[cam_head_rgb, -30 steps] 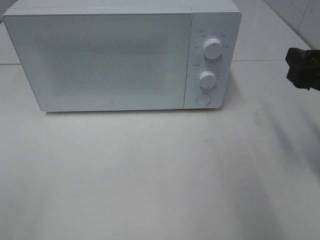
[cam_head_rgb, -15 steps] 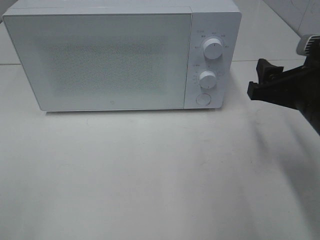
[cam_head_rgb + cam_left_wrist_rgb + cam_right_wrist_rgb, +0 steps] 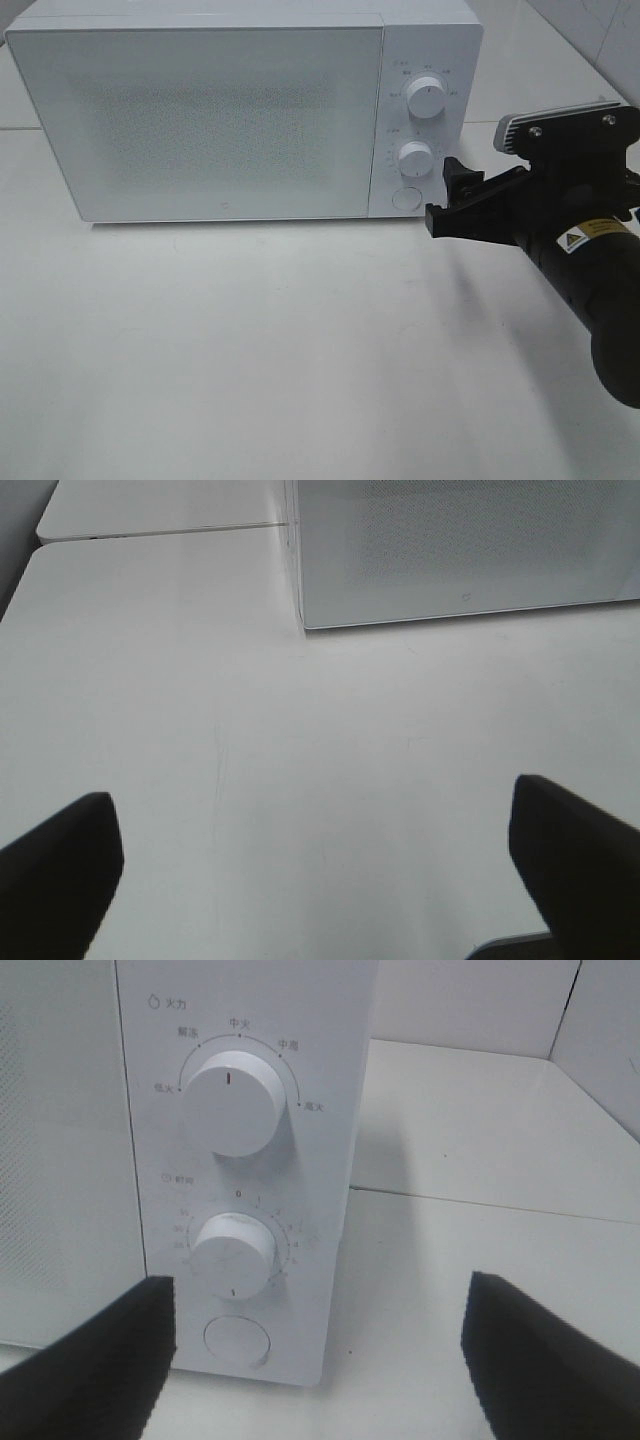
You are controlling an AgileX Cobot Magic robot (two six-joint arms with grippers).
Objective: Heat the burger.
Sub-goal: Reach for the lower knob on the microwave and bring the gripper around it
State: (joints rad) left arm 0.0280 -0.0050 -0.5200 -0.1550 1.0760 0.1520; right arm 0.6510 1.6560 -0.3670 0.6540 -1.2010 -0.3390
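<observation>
1. A white microwave stands on the white table. Its door is closed and frosted.
2. The burger is not seen in any view, and I cannot tell where it is.
3. The upper knob sits under the heading 火力. Around it are 低火, 解冻, 中火, 中高 and 高火, and its black line points to 中火.
4. The lower knob has a scale of small numbers, with 0 at the top. Below it is a round button with no writing.
5. The right gripper hangs just in front of this panel, with its jaws wide apart and holding nothing. Its arm has a yellow warning label, too small to read.
6. The left gripper is over bare table, jaws spread and empty.
7. A small mark on the door's lower edge cannot be read.
</observation>
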